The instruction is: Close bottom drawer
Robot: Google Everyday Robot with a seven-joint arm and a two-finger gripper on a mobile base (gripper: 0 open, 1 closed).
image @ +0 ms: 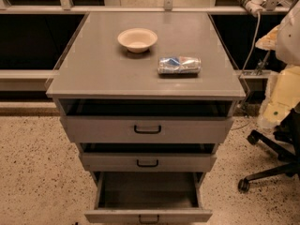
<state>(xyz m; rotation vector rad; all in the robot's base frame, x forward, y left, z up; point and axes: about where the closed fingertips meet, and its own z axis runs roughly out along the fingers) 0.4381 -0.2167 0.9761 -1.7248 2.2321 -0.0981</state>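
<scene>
The grey cabinet has three drawers stacked in its front. The bottom drawer is pulled far out toward me, and its bare inside shows nothing in it. Its small black loop handle sits at the frame's lower edge. The middle drawer and the top drawer each stand out a little, with a dark gap above each front. My gripper is in view.
A cream bowl and a crushed silver can lie on the cabinet top. A black office chair base with castors stands on the speckled floor at the right. White and yellowish shapes fill the right edge.
</scene>
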